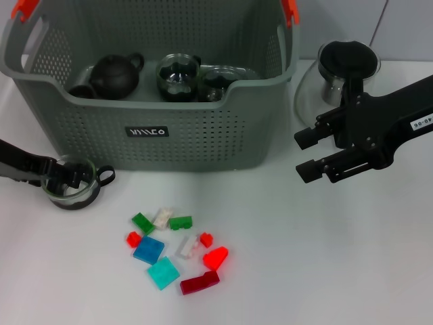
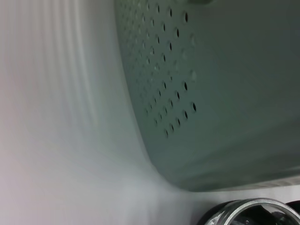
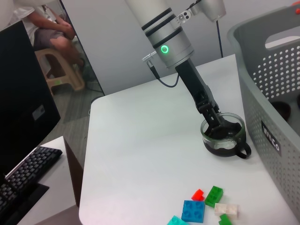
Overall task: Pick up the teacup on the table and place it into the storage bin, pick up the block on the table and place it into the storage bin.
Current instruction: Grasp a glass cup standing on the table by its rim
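Observation:
A glass teacup with a dark handle stands on the white table, left of the storage bin's front wall. My left gripper reaches in from the left and is shut on the cup's rim, one finger inside the cup; the right wrist view shows the left gripper at the teacup too. The left wrist view holds the bin wall and the cup rim. Several coloured blocks lie in front of the bin. My right gripper hangs open to the right of the bin, holding nothing.
Inside the bin sit a dark teapot and two glass cups. A glass teapot with a black lid stands at the back right, behind the right arm. The table's edge and a keyboard appear in the right wrist view.

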Robot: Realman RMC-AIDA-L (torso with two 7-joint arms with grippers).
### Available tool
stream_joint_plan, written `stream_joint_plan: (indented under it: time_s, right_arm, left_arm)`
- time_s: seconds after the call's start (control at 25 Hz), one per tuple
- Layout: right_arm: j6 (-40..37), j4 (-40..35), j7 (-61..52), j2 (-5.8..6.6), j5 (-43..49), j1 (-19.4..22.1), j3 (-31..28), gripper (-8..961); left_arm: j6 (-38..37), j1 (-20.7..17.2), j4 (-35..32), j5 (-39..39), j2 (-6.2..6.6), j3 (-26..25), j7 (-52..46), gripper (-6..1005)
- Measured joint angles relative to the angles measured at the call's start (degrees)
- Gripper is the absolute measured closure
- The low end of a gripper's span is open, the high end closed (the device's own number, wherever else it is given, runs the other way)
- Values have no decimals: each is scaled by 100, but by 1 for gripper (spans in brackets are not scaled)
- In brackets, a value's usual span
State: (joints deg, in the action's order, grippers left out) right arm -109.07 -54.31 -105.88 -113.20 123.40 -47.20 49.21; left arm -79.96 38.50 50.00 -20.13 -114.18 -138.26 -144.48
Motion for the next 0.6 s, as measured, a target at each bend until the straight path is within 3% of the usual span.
stream_joint_plan:
  time_s: [0.44,0.6]
  right_arm:
    - [0,0,47,-15,0,18,-5,278]
    - [0,4,53,-17,0,25,-11,278]
  left_arm:
    - [7,-22,1,10,-10,58,-4,177]
    - [-17,-21,-38,10,-13,122,4,290]
